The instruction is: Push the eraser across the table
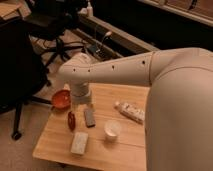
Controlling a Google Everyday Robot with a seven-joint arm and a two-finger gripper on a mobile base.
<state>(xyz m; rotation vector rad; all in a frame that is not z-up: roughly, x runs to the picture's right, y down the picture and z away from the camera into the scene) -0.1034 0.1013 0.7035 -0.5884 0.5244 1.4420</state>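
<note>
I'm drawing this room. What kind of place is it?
Probably an office or lab: a black swivel chair, floor cables and a small wooden table. The robot's pincer hangs over the table near the eraser.

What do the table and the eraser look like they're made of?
The table looks like pale matte wood, with plank grain lines. The eraser is dull dark grey, perhaps rubber; the look leaves it open. The hand hangs just behind the eraser.
</note>
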